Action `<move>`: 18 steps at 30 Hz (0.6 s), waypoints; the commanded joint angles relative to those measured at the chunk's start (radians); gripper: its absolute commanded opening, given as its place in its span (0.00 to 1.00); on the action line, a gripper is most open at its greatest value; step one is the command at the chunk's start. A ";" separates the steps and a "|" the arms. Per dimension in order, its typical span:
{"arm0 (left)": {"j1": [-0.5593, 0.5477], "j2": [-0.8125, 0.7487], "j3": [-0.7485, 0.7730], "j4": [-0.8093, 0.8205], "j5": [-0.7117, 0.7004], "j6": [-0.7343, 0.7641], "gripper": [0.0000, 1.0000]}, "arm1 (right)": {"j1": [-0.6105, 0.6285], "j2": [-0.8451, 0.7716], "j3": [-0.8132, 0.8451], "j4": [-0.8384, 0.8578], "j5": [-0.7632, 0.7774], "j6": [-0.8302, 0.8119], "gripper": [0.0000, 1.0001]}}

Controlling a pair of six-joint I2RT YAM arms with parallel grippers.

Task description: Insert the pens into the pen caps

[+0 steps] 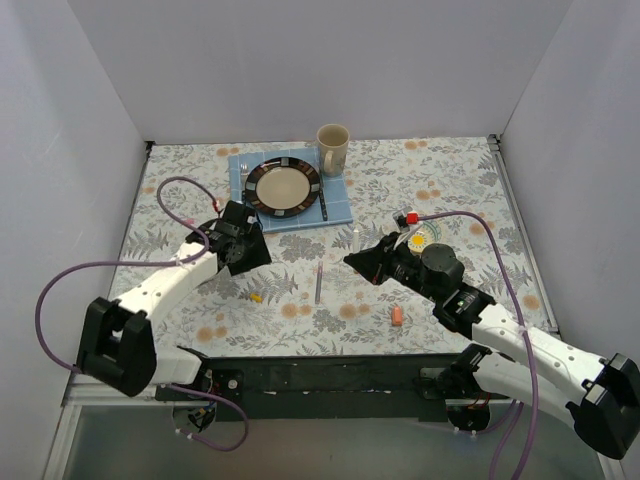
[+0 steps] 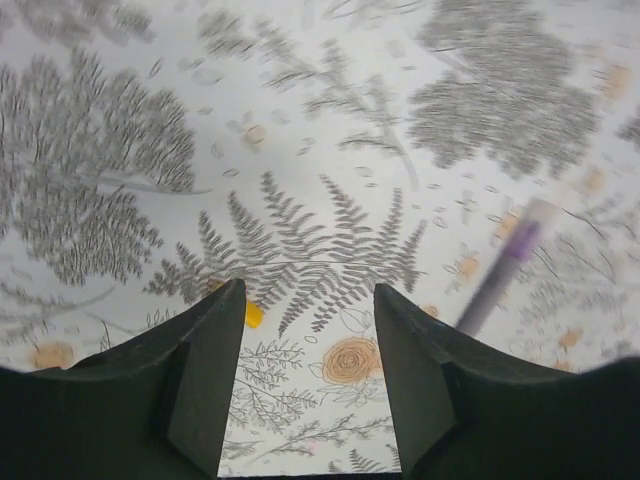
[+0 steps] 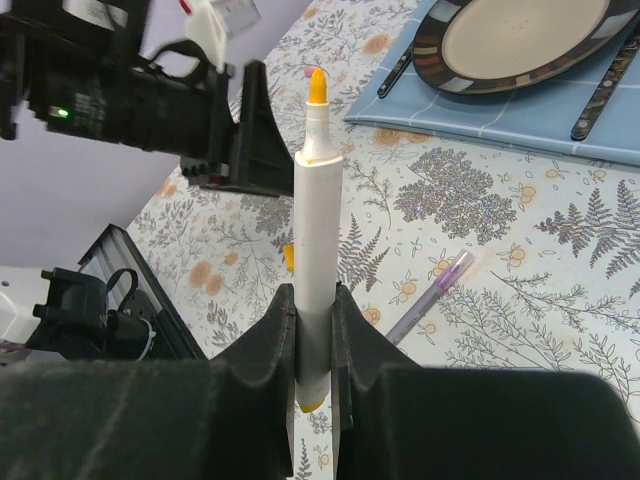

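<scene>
Orange nib of pen (image 3: pixel 318 230), right-wrist view only

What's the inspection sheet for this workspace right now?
surface: floral tablecloth, flat.
job's things: yellow-tipped pen, uncapped, in right claw; purple pen and yellow cap loose on the cloth.
clutter: plate, fork, knife on blue mat; mug at its far corner; orange block loose on the cloth.
claws: left claw open beside yellow cap; right claw shut on its pen.
cables: purple cables loop from both arms.
surroundings: white walls.
</scene>
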 commanded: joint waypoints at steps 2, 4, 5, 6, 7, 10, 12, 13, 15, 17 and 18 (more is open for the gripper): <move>-0.006 -0.129 0.036 0.156 0.213 0.636 0.49 | 0.004 -0.025 0.005 0.010 0.012 -0.019 0.01; -0.008 -0.107 0.077 0.111 0.283 0.856 0.49 | 0.004 -0.034 0.007 -0.007 0.012 -0.019 0.01; -0.008 -0.100 0.085 0.085 0.276 0.932 0.47 | 0.002 -0.038 0.008 -0.011 0.009 -0.021 0.01; -0.006 -0.086 0.101 0.068 0.276 0.987 0.47 | 0.004 -0.042 0.008 -0.016 0.007 -0.019 0.01; -0.006 -0.080 0.109 0.052 0.285 1.038 0.47 | 0.004 -0.049 0.008 -0.024 0.007 -0.022 0.01; -0.008 -0.064 0.129 -0.032 0.406 1.357 0.48 | 0.002 -0.068 0.017 -0.059 0.013 -0.033 0.01; -0.008 -0.049 0.146 -0.103 0.458 1.494 0.47 | 0.002 -0.077 0.022 -0.090 0.027 -0.044 0.01; -0.008 -0.028 0.154 -0.117 0.463 1.517 0.47 | 0.002 -0.091 0.025 -0.097 0.032 -0.047 0.01; -0.009 -0.001 0.161 -0.166 0.481 1.573 0.46 | 0.004 -0.104 0.022 -0.110 0.051 -0.051 0.01; -0.018 0.038 0.139 -0.181 0.475 1.595 0.43 | 0.004 -0.127 0.008 -0.107 0.070 -0.050 0.01; -0.034 0.054 0.126 -0.183 0.466 1.603 0.43 | 0.002 -0.134 0.004 -0.097 0.073 -0.047 0.01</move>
